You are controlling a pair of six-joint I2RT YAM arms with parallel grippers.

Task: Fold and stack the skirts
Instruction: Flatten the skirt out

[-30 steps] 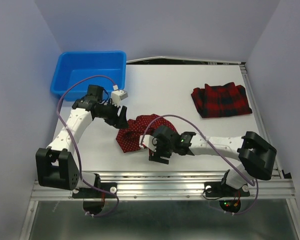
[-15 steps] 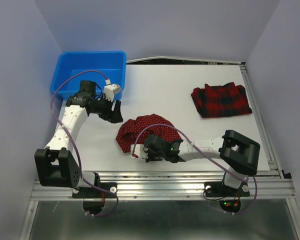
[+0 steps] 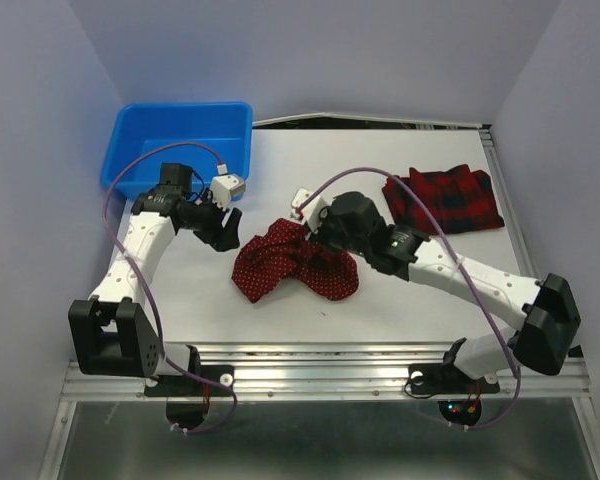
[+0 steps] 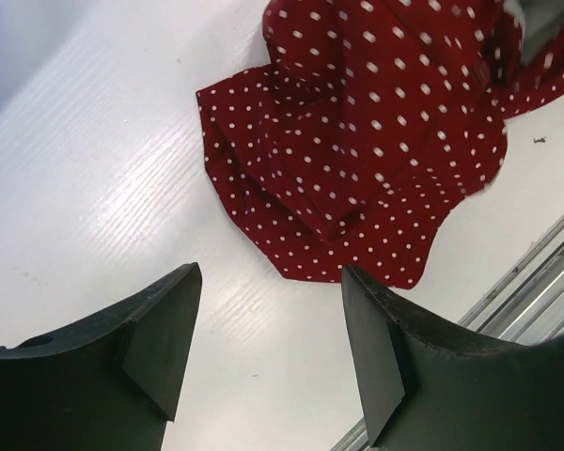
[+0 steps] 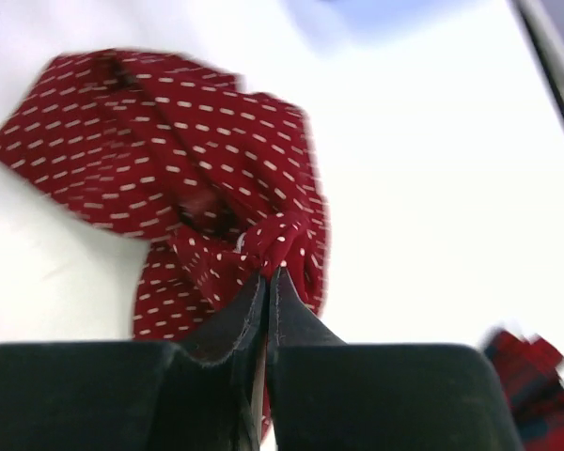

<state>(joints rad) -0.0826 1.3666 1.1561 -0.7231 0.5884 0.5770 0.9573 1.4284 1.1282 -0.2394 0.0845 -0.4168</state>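
The dark red polka-dot skirt [image 3: 285, 265] lies crumpled at the table's middle, and it fills the upper part of the left wrist view [image 4: 376, 141]. My right gripper [image 3: 327, 238] is shut on a bunched fold of it [image 5: 268, 272] and holds that fold above the table; the cloth [image 5: 197, 141] hangs from the tips. My left gripper [image 3: 228, 232] is open just left of the skirt, over bare table, with nothing between its fingers [image 4: 270, 272]. The plaid skirt [image 3: 442, 200] lies folded at the far right and shows as a blur [image 5: 536, 376] in the right wrist view.
A blue plastic bin [image 3: 180, 140] stands at the far left corner, behind my left arm. A metal rail [image 3: 330, 370] runs along the table's near edge and shows at the lower right of the left wrist view [image 4: 545, 272]. Walls close in both sides.
My right gripper shut on the polka-dot skirt's near edge, then swung up and away, pulling the cloth with it. My left gripper drew back a little to the left, still open.
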